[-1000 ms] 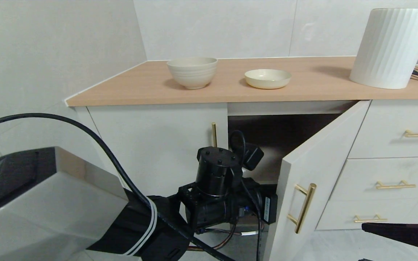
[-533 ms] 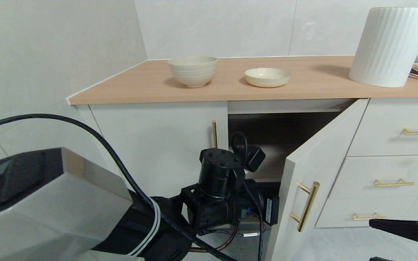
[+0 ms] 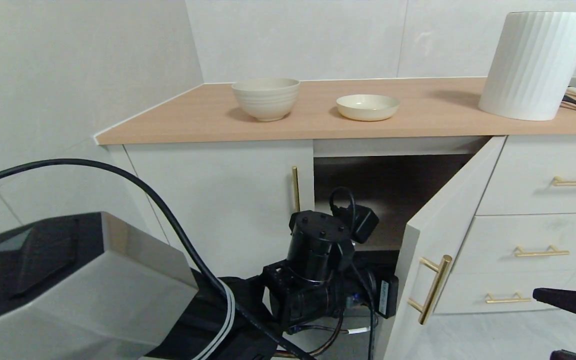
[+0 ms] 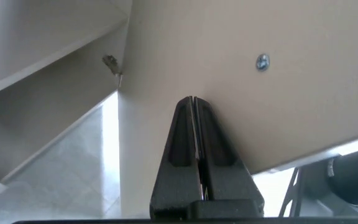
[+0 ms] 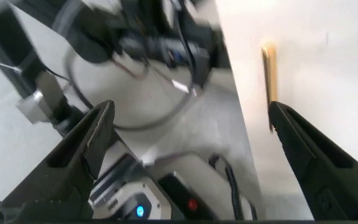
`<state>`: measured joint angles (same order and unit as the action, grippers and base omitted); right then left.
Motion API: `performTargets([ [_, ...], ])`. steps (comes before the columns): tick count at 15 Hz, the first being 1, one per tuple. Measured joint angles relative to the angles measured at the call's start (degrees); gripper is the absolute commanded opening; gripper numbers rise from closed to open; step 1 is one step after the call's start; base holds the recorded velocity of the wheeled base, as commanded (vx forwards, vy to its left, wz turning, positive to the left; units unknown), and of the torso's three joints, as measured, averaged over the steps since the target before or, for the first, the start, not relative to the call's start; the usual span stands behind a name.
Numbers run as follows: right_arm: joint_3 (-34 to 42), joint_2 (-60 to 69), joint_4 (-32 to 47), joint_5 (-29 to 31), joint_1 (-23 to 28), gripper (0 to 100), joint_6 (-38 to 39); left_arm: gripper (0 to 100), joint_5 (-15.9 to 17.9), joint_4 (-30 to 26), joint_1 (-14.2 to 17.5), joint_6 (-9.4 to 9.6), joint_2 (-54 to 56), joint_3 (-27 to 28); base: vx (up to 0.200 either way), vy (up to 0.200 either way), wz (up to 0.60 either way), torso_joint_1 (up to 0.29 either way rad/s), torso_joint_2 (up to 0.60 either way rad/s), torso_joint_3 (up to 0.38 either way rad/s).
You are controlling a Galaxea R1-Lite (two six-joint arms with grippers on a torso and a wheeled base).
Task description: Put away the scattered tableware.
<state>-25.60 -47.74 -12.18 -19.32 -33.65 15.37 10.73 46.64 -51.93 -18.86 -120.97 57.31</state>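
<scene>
My left hand (image 4: 193, 134): pinched closed, empty, low by the cabinet door (image 4: 278, 81) | my right hand (image 5: 191, 143): spread wide, empty | bowl (image 3: 266, 98) and dish (image 3: 367, 107): above both, on the surface (image 3: 193, 122).

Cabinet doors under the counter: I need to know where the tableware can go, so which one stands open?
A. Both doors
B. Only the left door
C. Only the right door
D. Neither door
C: the right door is swung outward, baring the dark cabinet interior, while the left door sits flush and shut.
</scene>
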Motion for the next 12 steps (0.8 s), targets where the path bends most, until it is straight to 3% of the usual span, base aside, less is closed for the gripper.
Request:
performTargets([
  [12, -2.65, 5.35, 0.15, 0.11, 0.0, 100, 0.09, 0, 0.09, -1.34, -8.16, -0.35, 0.74, 2.01, 0.0, 0.0, 0.0, 0.0, 0.0, 0.0],
])
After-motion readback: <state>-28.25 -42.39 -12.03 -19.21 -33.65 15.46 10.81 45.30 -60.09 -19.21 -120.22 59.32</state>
